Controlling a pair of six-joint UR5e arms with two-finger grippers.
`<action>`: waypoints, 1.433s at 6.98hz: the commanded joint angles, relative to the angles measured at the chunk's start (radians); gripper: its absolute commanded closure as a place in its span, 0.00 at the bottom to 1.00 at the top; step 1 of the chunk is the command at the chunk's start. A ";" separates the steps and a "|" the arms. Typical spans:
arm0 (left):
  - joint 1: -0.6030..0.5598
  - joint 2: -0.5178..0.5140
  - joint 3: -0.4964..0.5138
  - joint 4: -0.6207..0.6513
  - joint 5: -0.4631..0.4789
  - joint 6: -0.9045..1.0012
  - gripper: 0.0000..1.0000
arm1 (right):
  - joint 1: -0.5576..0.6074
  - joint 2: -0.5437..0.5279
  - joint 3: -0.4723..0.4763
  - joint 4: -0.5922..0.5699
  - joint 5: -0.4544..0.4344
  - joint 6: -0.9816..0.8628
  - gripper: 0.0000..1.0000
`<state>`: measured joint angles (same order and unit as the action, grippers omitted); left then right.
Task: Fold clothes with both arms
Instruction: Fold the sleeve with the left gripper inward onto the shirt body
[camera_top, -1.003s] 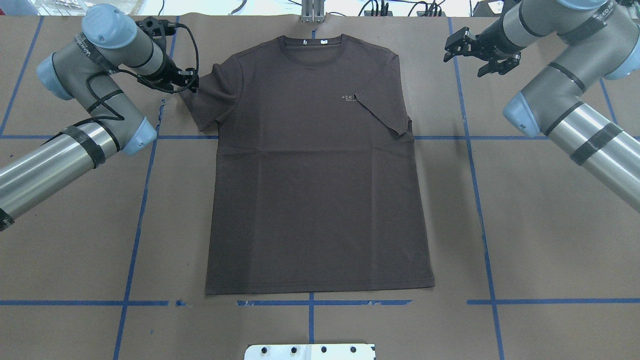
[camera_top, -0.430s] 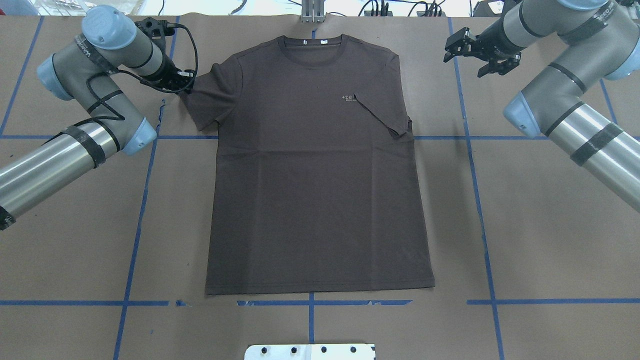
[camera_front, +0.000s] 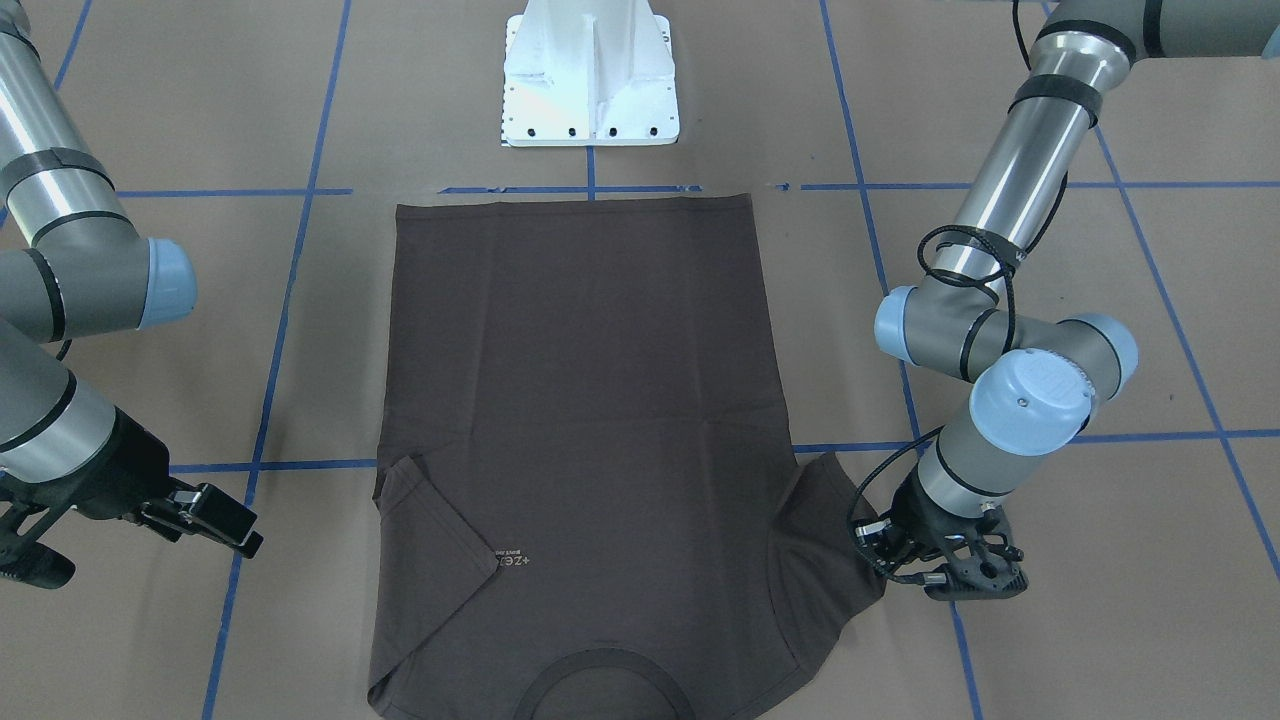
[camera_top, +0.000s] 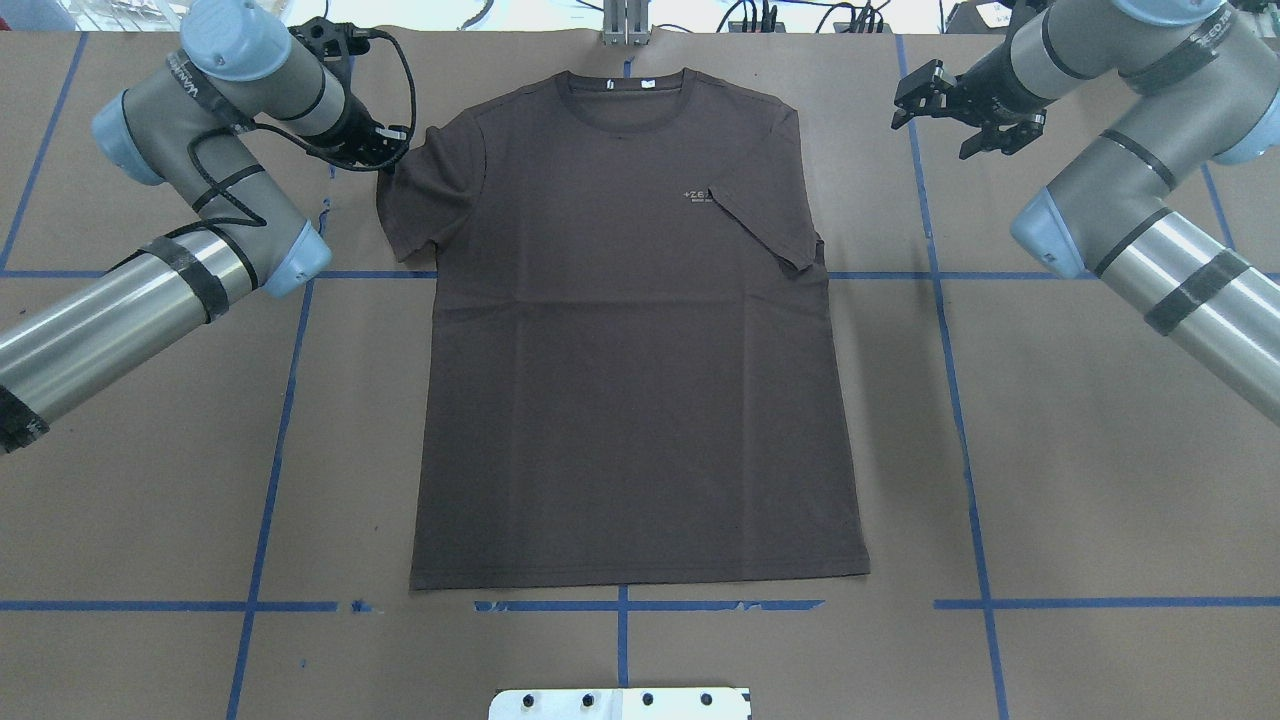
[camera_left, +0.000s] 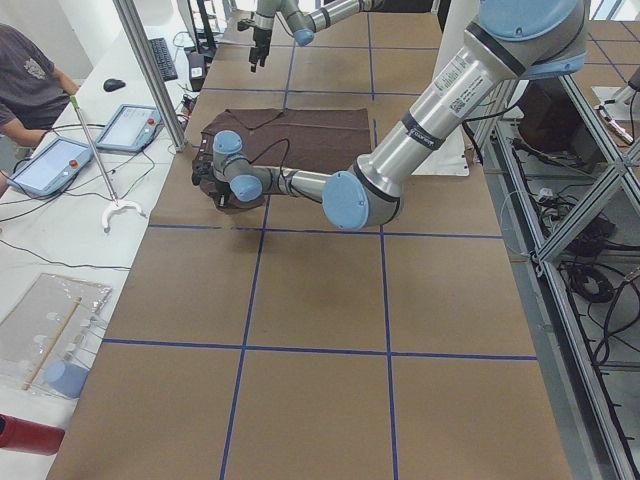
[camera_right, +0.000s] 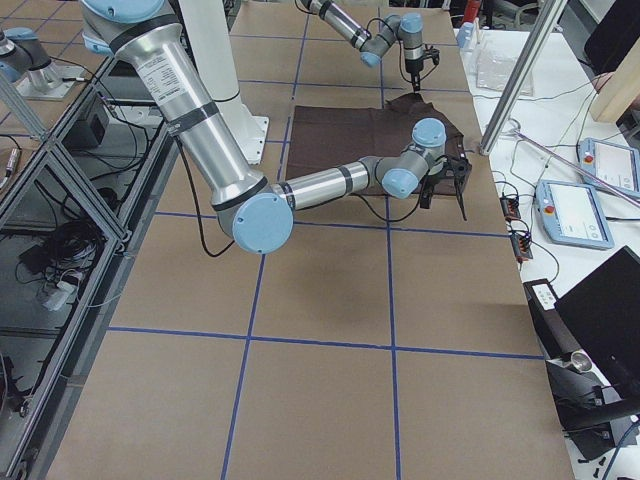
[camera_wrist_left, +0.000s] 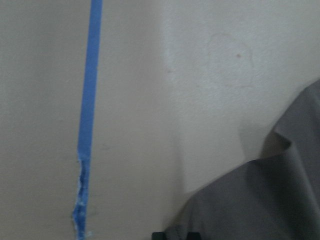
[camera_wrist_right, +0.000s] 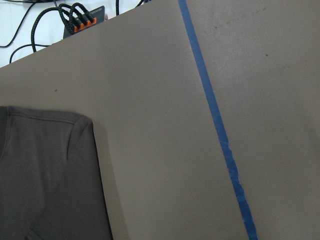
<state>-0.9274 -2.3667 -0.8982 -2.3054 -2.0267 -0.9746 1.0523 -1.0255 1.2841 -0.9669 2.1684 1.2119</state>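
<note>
1. Left gripper (camera_top: 388, 152) appears pinched on the left sleeve edge of the T-shirt (camera_top: 630, 380); the wrist view is too close to confirm.
2. Right gripper (camera_top: 935, 125) hangs wide open and empty near the far edge of the table (camera_top: 1050, 450).
3. The T-shirt lies flat mid-table, right sleeve folded in; the likely next move is to carry the left sleeve inward.

The pale chest logo (camera_top: 697, 195) on the T-shirt (camera_top: 620, 400) partly reads "+ze".

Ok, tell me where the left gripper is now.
In the overhead view, the left gripper is at upper left, right at the outer sleeve edge of the T-shirt.
</note>
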 joint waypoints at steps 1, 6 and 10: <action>0.001 -0.031 -0.077 0.045 -0.061 -0.067 1.00 | -0.001 -0.008 0.001 0.001 -0.002 0.000 0.00; 0.105 -0.163 0.024 0.043 0.081 -0.260 0.94 | -0.026 -0.007 -0.002 0.004 -0.013 0.003 0.00; 0.117 0.053 -0.440 0.055 0.077 -0.375 0.01 | -0.120 -0.078 0.160 -0.009 -0.050 0.154 0.00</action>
<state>-0.8143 -2.4095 -1.1662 -2.2567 -1.9493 -1.3364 0.9907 -1.0581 1.3606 -0.9727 2.1486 1.2793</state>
